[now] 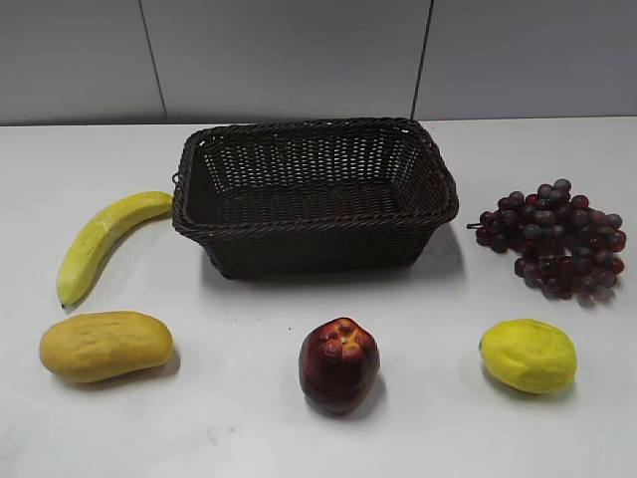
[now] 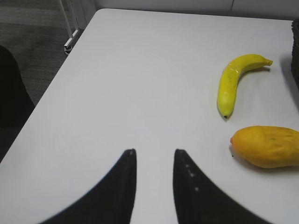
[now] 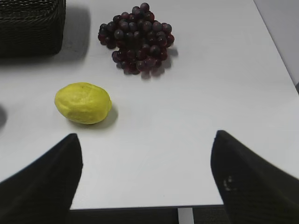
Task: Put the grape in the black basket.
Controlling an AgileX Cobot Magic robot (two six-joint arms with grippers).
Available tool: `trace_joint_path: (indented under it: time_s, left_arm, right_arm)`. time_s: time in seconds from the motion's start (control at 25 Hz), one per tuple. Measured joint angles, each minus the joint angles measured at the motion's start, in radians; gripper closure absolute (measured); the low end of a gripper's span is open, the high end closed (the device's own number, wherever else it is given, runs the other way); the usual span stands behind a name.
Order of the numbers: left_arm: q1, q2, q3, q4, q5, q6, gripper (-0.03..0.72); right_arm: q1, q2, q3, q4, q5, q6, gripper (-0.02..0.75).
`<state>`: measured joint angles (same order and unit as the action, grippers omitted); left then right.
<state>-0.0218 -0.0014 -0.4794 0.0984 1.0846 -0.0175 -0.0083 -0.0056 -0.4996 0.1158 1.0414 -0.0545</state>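
The grape (image 1: pixel 555 239), a bunch of dark purple-red grapes, lies on the white table to the right of the black basket (image 1: pixel 438 194). The basket stands at the middle back and looks empty. In the right wrist view the grape (image 3: pixel 138 39) lies ahead, far from my right gripper (image 3: pixel 147 137), which is wide open and empty above the table's near edge. The basket's corner (image 3: pixel 30 28) shows at the top left there. My left gripper (image 2: pixel 154 151) is open with a narrow gap, empty, over bare table at the left. Neither gripper shows in the exterior view.
A banana (image 1: pixel 100 239) and a mango (image 1: pixel 105 346) lie at the left; they also show in the left wrist view, banana (image 2: pixel 233 81) and mango (image 2: pixel 266 145). A dark red apple (image 1: pixel 338 363) sits front centre. A yellow lemon (image 1: pixel 528 356) sits front right, near the right gripper (image 3: pixel 83 102).
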Motion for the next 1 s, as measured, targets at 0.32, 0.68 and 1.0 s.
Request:
trace_joint_path:
  time_s: [0.32, 0.68, 1.0]
  left_arm:
    - [0.000, 0.000, 0.000, 0.000, 0.000, 0.000, 0.472]
    - [0.000, 0.000, 0.000, 0.000, 0.000, 0.000, 0.472]
    - [0.000, 0.000, 0.000, 0.000, 0.000, 0.000, 0.472]
  right_arm:
    - [0.000, 0.000, 0.000, -0.001, 0.000, 0.000, 0.085]
    - [0.000, 0.249, -0.064, -0.004, -0.047, 0.000, 0.095]
    - [0.000, 0.656, -0.216, -0.010, -0.063, -0.001, 0.106]
